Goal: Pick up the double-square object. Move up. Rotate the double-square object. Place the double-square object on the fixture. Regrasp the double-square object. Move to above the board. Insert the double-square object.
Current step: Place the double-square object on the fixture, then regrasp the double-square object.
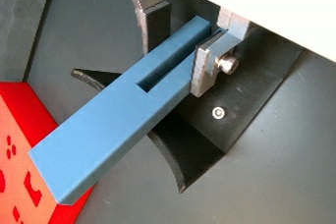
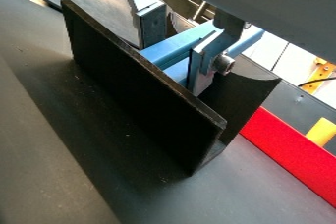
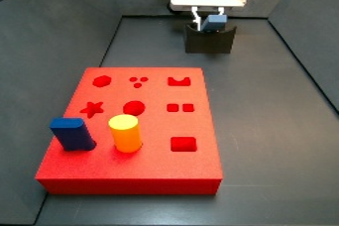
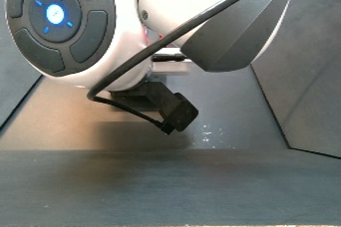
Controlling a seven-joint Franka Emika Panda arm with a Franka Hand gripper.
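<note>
Nearest the lens in a wrist view is the free end of the double-square object [image 1: 112, 120], a long grey-blue bar with a slot cut along its upper face, reaching out over the dark floor toward a corner of the red board [image 1: 24, 164]. Further along it, my gripper [image 1: 210, 56] is clamped on the bar's far end: one silver finger [image 1: 206, 63] lies flat against its side, and the jaws are closed onto the bar. Beneath the bar sits the dark fixture [image 2: 138, 85], whose upright plate fills the middle of a wrist view, with the bar passing across its top edge; I cannot tell whether the bar rests on it or only hangs just above.

In a side view, going left to right, the board [image 3: 133, 175] lies near the front carrying a short dark-blue block [image 3: 71, 134] and a yellow cylinder [image 3: 125, 133] side by side. Well behind it, at the back of the table, my wrist points down at a slant over the fixture [image 3: 209, 40], the gripper [image 3: 209, 17] low over its top.
</note>
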